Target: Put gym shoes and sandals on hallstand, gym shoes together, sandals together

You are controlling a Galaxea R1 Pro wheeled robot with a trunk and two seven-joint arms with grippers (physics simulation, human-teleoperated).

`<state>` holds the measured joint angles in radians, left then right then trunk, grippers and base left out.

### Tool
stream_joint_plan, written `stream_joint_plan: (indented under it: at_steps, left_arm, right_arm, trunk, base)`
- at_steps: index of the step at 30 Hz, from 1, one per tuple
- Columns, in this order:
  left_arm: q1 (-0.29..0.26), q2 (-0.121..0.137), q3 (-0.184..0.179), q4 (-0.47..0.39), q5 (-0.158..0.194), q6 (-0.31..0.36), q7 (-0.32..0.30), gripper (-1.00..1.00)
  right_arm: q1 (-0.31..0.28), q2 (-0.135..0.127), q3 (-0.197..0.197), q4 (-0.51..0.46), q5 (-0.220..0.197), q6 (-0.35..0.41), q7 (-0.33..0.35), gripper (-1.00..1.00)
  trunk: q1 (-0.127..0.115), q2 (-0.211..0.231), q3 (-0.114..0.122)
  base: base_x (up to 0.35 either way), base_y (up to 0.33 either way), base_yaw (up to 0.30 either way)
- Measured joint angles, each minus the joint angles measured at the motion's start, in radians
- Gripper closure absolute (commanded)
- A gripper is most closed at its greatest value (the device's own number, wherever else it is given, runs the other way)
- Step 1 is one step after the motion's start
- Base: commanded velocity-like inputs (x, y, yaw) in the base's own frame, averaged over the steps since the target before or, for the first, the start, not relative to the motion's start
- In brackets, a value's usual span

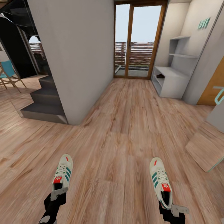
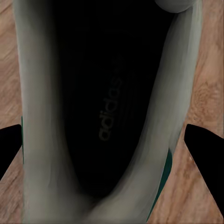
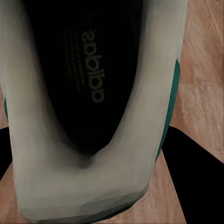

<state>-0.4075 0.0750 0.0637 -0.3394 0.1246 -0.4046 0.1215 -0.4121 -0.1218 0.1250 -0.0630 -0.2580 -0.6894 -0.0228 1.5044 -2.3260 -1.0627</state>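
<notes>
Bright, even daylight, source looks like the glass door [image 1: 139, 40] at corridor end. Shadows soft, no glare. Head view bends lines twd edges, wide-angle. Wrist views dim, close-up shoe insides [image 2: 107, 93] nr black, slightly soft

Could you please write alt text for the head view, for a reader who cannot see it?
Each gripper holds a gym shoe by the heel, the left gym shoe and the right gym shoe, above the corridor floor. Ahead at right stands the hallstand, with something dark under its bench top, beside glass doors.
</notes>
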Motion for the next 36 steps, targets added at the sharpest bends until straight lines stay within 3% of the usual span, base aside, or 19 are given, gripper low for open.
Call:
stream_joint_plan:
  at_steps: [14, 36]
  left_arm:
    - [0.0, 0.0, 0.0, -0.001, 0.0, 0.0, 0.0, 1.0]
    - [0.0, 0.0, 0.0, 0.0, 0.0, 0.0, 0.0, 1.0]
  right_arm:
    - [0.0, 0.002, 0.003, 0.0, 0.0, 0.0, -0.002, 1.0]
    - [0.0, 0.004, 0.0, 0.001, 0.0, 0.0, -0.002, 1.0]
  trunk:
    - [0.0, 0.0, 0.0]
    - [0.0, 0.0, 0.0]
  base:
    - [0.339, 0.0, -0.025]
    - [0.339, 0.0, -0.287]
